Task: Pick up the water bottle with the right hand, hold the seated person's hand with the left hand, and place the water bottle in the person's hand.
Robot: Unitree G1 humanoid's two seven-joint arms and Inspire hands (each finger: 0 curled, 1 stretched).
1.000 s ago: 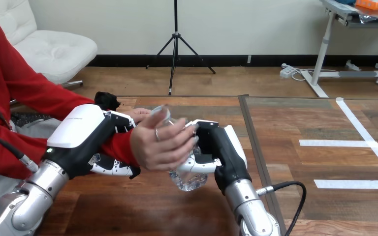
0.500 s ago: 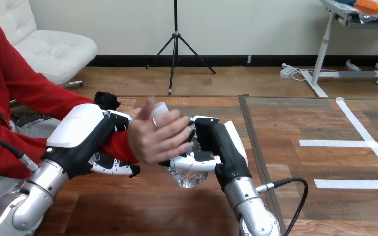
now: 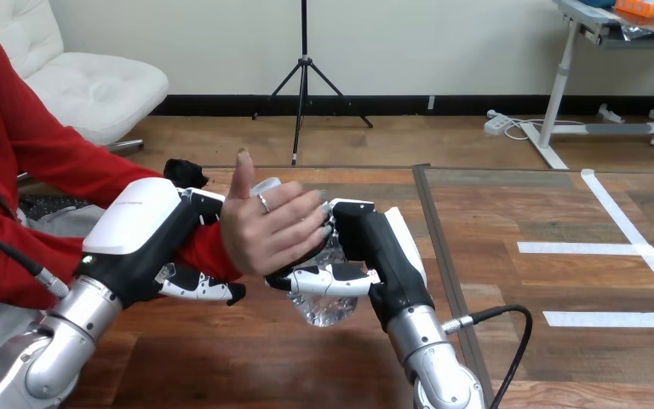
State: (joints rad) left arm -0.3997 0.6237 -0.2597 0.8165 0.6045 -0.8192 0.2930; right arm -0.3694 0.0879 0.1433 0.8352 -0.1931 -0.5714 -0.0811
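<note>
While the water bottle (image 3: 324, 305) hangs clear of the tabletop (image 3: 247, 358), over its left half and about midway between the far and near edges, two hands are on it at once. Its crumpled clear body shows below them and its pale cap (image 3: 266, 185) peeks out at the top.

The person's hand (image 3: 264, 234) is laid open against the bottle's upper part from the left, fingers lying across it and thumb pointing up just beside the cap. The robot's right hand (image 3: 375, 256) grips the same bottle from the right, its thumb (image 3: 328, 279) crossing the lower body and its fingers curled in against the top. To the left, the robot's left hand (image 3: 145, 230) is closed round the person's wrist at the red sleeve (image 3: 200, 251), with fingers (image 3: 192, 291) hooked beneath it and others resting on top.

By my reading, the task is nearly through. The bottle is lifted, the steadying hold by the left hand is in place, and the bottle sits against the person's open hand. What seems left is the handover proper: the right hand has yet to loosen and draw away, so that the person alone carries the bottle. Whether the person's hand already bears the weight cannot be told.
</note>
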